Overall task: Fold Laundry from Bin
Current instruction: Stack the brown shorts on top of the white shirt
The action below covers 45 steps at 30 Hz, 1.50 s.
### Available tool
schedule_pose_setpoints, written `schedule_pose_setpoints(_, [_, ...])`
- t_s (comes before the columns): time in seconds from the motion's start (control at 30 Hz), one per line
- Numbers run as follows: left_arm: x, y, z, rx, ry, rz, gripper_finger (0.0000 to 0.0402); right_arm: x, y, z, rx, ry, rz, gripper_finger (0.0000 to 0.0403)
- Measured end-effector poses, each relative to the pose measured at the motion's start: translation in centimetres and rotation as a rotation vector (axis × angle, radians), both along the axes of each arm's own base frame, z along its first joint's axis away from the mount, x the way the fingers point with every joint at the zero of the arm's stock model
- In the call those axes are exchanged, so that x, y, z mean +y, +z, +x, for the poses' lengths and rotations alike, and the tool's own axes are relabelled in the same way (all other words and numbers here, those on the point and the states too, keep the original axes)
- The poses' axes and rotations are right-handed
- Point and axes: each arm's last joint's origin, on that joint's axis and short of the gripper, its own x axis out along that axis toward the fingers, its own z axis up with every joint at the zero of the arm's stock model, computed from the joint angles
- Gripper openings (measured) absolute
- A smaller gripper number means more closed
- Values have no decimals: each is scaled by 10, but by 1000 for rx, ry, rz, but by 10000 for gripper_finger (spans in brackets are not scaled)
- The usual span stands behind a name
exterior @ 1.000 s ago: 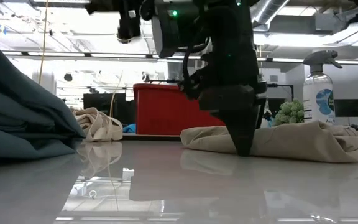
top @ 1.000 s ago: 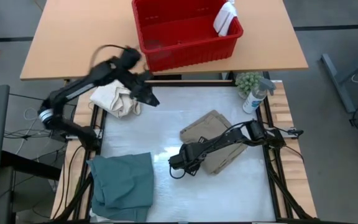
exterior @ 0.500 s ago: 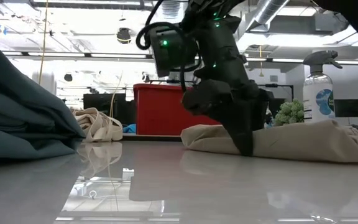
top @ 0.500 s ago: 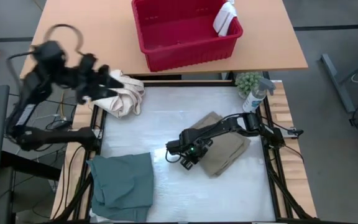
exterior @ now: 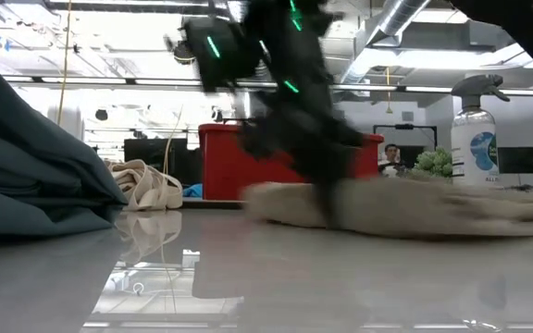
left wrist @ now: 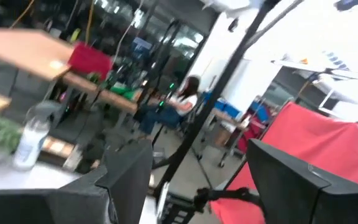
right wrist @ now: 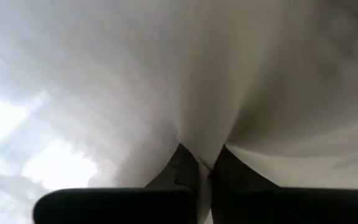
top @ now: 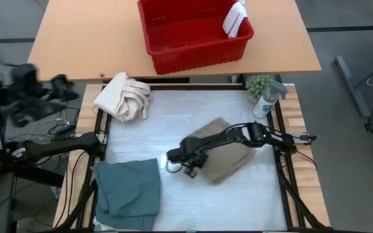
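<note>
Right gripper (top: 181, 160) sits at frame centre in the high view, jaws pinched shut on the left edge of the tan khaki trousers (top: 228, 157), which lie centre-right on the white table (top: 173, 123). Left gripper (top: 57, 87) is off the table at far left, jaws apart, nothing in them. Teal-green garment (top: 129, 192) lies lower left; red bin (top: 193, 32) top centre (small white cloth (top: 234, 19) at its right rim). Cream canvas bundle (top: 125, 97) upper left of table.
</note>
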Motion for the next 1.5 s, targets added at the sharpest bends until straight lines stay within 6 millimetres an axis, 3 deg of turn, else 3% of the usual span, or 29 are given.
schedule_pose_setpoints(0.1, [-16,8,-20,-64,1,36,252,1,33,21,-185,-5,31,34])
schedule_pose_setpoints(0.23, [-31,18,-41,-137,29,80,252,1,75,33,-340,-47,36,34])
schedule_pose_setpoints(0.33, [-41,22,-54,-181,68,111,252,1,99,41,-468,-74,28,34])
schedule_pose_setpoints(0.47, [-48,24,-66,-204,136,138,252,3,116,49,-617,-77,77,34])
schedule_pose_setpoints(0.8, [-50,25,-68,-213,164,150,252,7,129,70,-869,-48,106,34])
schedule_pose_setpoints(1.27, [-47,25,-66,-213,200,133,252,-28,150,91,-1182,109,83,34])
schedule_pose_setpoints(1.5, [-46,24,-66,-211,208,127,252,-17,142,105,-1281,203,122,34])
